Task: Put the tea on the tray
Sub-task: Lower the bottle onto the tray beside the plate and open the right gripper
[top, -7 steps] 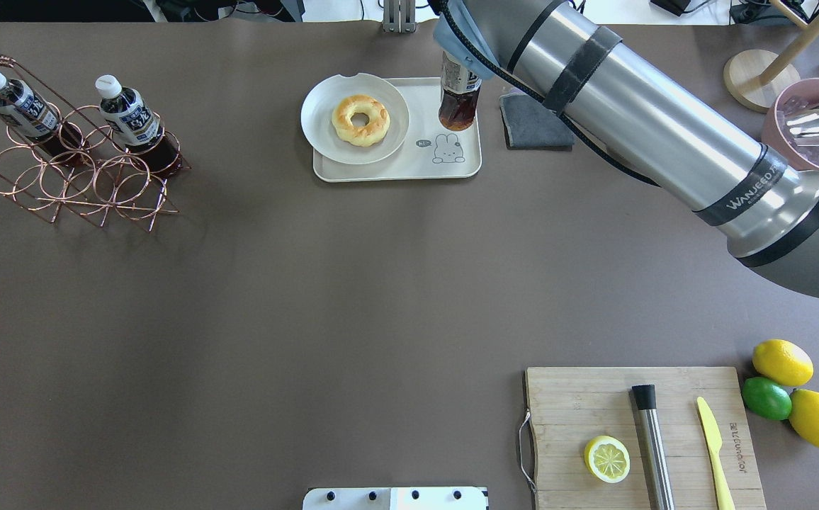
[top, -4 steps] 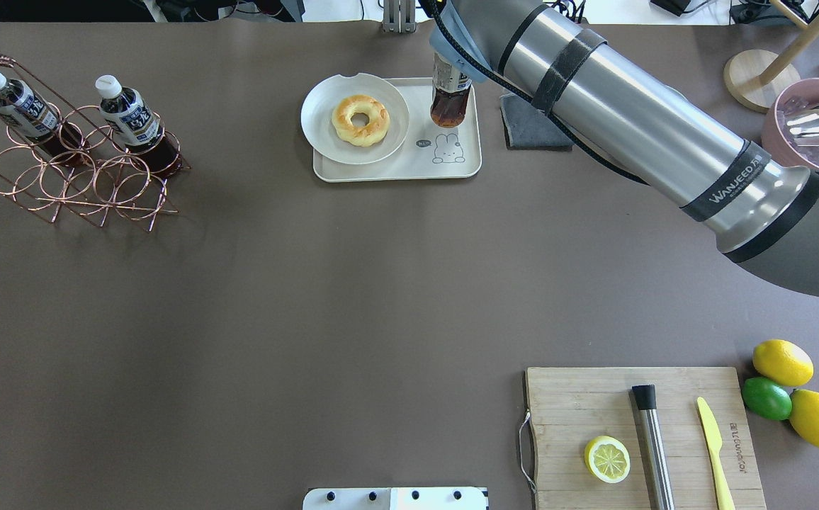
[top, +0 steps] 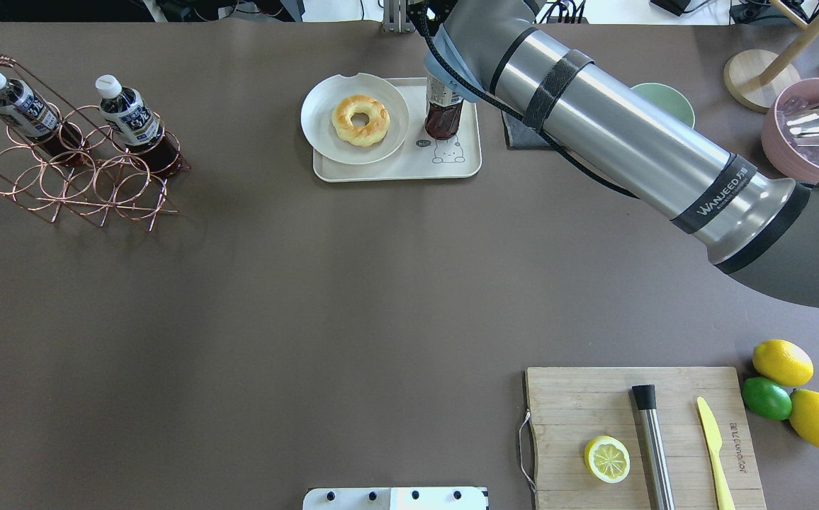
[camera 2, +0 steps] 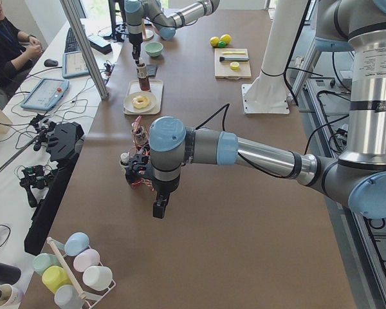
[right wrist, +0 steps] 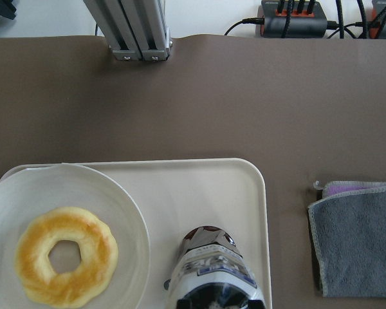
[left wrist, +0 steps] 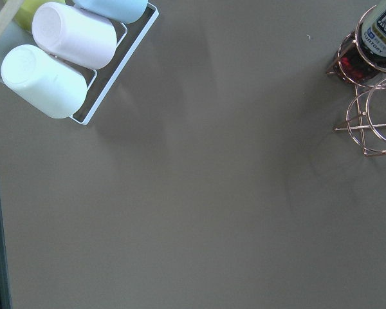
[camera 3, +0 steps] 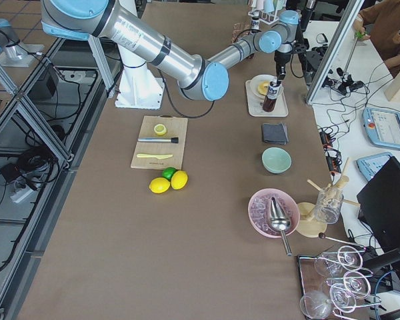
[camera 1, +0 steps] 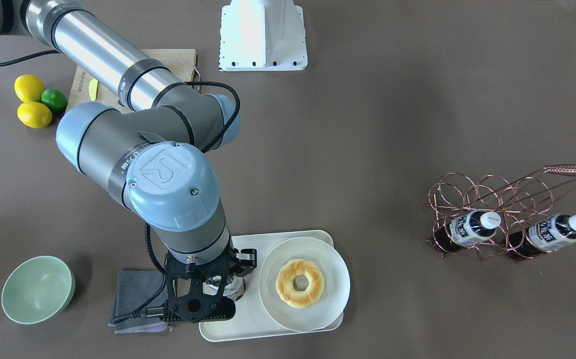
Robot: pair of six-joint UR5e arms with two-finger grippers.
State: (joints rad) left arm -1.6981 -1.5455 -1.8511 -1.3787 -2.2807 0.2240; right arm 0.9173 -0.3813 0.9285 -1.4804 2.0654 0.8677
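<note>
**A:** Front-facing view first: the right gripper point(camera 1: 218, 280) is at lower left, fingers clamped on the top of the tea point(camera 1: 237, 294), over the tray point(camera 1: 248, 321).

**B:** Tight spot! The plate point(camera 1: 337, 291) with its doughnut point(camera 1: 299, 282) takes the tray's right part here, so only a narrow strip is free.

**A:** Overhead now: the tea is upright at upper centre, just above the bear drawing point(top: 448, 151), just beside the plate. Whether its base is down, I can't tell. The spare bottles point(top: 130, 117) sit in the rack point(top: 96, 185) at upper left.

**B:** There's the hazard. If it lets go with the base in the air or on the plate's edge, a tall, narrow bottle likely topples onto the doughnut.

**A:** Left-end view: the left gripper point(camera 2: 159, 207) hangs by the rack. Fingers apart or closed? Wide apart.

**B:** It's well apart from the tray, so no trouble there.

**A:** Right-end view: at the top of the frame the bottle is gripped at the neck.

**B:** Any sideways pull on leaving would drag it over.

**A:** The left wrist camera shows only tabletop, the rack's corner and some cups. The right wrist camera has the tea at bottom centre, between the plate and the tray's right rim, with the cloth point(right wrist: 357, 241) beyond.

**B:** Drift right and the base lands on that raised rim. Then it tilts.
</note>
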